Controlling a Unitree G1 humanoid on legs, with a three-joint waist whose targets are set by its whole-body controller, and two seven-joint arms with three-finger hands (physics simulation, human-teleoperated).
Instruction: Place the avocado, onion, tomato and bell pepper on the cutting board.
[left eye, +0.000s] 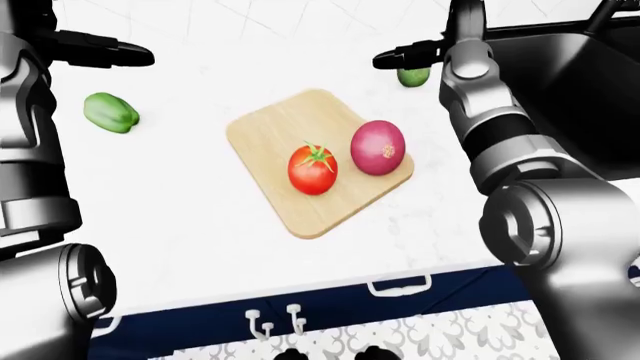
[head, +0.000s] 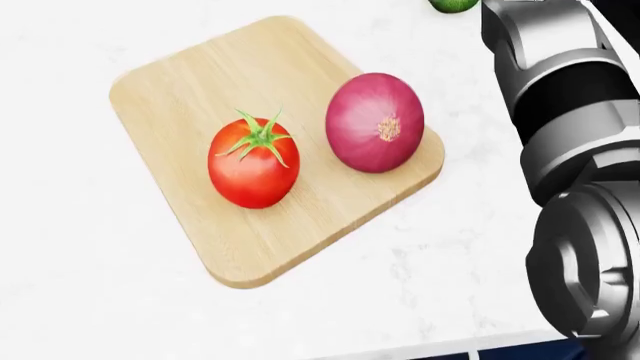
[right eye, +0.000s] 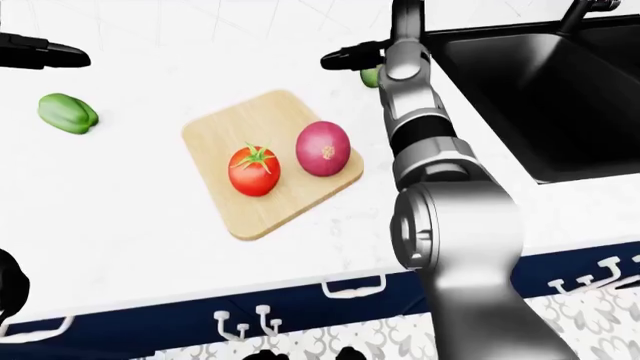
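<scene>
The right hand (left eye: 410, 56) reaches toward the 12 o'clock edge of the left-eye view, its dark fingers (left eye: 395, 58) stretched out level just above the avocado (left eye: 413, 76), apparently without closing on it; how wide they stand cannot be told from these angles. The avocado is a small, dark green, rounded fruit, mostly hidden behind the hand and forearm, lying on the white counter (left eye: 200, 195) at about 1 o'clock from the cutting board (left eye: 270, 135) and near the black sink (right eye: 540, 105). The likely trouble lies here: being round and smooth, the avocado could roll away if the fingers come down off-centre, and the sink's edge is close on that side. The arm also blocks the eye views, so the grasp may be judged poorly. On the board sit the tomato (head: 254, 163), glossy red with a green star-shaped stem, and just beside it at 2 o'clock the onion (head: 374, 122), a purple-red globe; a careless swing back could knock either off. The left hand (left eye: 105, 52) hovers at 10 o'clock, its grip unclear, above the green bell pepper (left eye: 110, 112), which lies well apart from the board.
</scene>
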